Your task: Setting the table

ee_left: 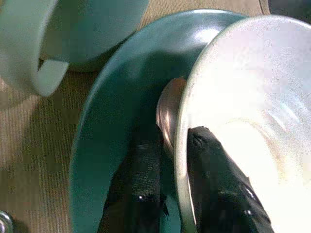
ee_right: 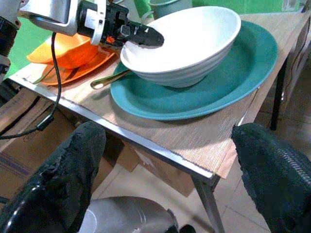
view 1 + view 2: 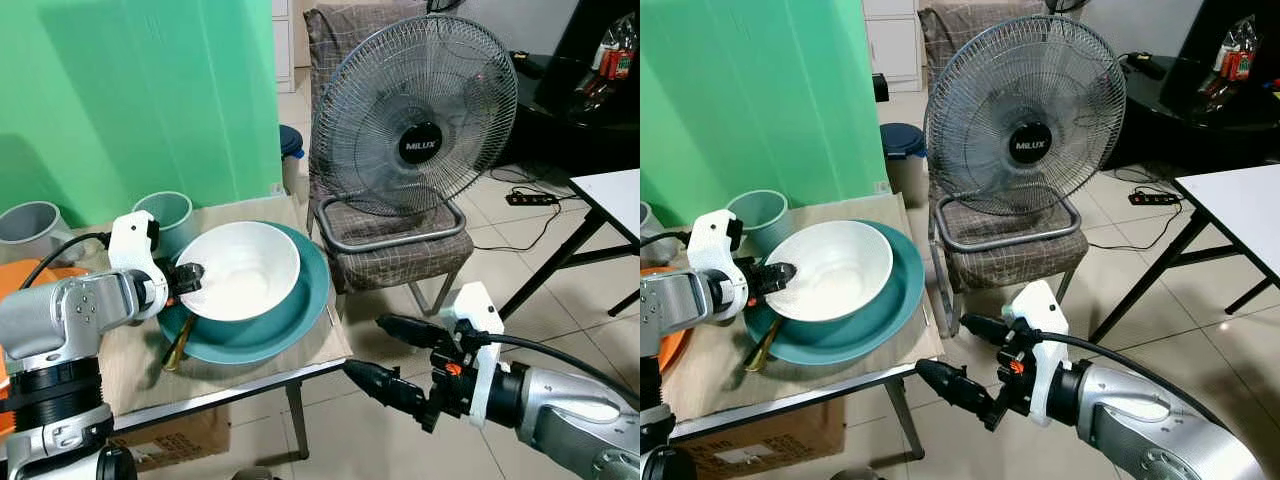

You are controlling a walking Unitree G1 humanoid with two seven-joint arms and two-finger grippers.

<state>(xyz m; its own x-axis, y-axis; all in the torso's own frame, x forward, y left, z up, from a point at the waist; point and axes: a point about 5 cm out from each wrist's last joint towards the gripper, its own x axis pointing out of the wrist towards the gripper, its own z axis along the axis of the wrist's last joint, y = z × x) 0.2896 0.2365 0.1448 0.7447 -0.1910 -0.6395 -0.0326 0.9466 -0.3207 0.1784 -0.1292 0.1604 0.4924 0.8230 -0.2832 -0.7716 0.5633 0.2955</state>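
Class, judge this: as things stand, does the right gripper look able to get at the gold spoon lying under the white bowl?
Probably not. The right gripper hangs open beyond the table's edge, while the gold spoon lies across the teal plate, under the white bowl that the left gripper pinches.

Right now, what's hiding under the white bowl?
The white bowl sits on a teal plate. A gold spoon pokes out from beneath; its far end is covered.

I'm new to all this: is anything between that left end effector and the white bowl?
No. The left end effector already pinches the rim of the white bowl, one finger inside, one outside. The bowl sits on the teal plate, with a gold spoon lying partly beneath it.
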